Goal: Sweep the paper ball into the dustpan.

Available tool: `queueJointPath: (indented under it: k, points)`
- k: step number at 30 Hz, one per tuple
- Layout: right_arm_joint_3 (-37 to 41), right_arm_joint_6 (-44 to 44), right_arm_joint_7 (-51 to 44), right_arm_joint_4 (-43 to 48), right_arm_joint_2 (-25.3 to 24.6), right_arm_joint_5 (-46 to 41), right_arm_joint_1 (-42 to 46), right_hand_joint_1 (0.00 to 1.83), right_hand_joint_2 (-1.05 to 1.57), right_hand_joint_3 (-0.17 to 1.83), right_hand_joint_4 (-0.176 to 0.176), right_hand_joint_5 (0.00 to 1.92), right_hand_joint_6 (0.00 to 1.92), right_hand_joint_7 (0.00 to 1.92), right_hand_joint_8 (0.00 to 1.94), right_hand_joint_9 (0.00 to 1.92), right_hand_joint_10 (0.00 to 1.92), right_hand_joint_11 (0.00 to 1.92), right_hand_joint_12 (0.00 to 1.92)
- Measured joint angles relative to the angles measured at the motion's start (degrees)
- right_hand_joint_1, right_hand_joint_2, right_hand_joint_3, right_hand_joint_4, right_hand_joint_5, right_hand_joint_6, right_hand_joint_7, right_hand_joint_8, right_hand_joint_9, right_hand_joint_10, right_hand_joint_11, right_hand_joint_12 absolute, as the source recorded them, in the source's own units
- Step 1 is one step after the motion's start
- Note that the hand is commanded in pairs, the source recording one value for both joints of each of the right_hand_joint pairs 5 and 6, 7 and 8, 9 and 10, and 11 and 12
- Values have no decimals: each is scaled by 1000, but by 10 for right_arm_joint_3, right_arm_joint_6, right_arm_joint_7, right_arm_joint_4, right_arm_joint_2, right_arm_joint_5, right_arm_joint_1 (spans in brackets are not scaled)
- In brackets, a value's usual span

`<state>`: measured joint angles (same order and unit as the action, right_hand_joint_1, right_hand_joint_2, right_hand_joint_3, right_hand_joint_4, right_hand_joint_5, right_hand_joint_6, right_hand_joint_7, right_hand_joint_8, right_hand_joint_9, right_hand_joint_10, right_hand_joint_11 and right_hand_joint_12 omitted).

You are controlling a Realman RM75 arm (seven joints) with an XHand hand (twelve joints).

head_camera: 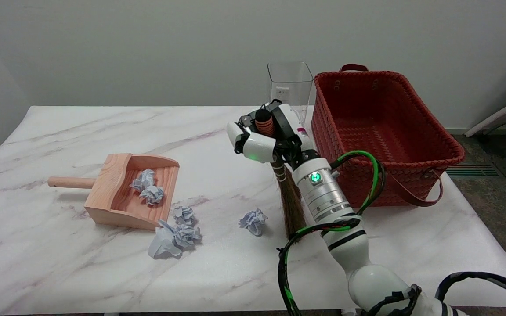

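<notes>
Paper ball (253, 221), pale blue and tightly crumpled, lies alone on the marble table (59, 272), just left of my broom's bristles and apart from the dustpan (123, 193). More balls (175, 235) sit bunched at the pan's open lip, and two (147, 186) rest inside the wooden scoop, whose handle points left. My right hand (264, 138) is wrapped tight round the broom (289, 204) near its orange-wound top, fingers curled across the front. I hold it nearly upright, bristle tips down at the table close to the ball. My forearm rises from the lower right, wrist bent above the bristles. A red basket (389, 131) stands behind my arm.
</notes>
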<state>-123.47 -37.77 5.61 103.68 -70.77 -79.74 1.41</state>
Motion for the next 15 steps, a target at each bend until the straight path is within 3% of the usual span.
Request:
queueJointPath:
  k: [15]
  points:
    - [-25,-6,-23,-30,-53,-14,-36,968,1420,1290,0,1920,1920,1920,1920,1920,1920,1845,1845]
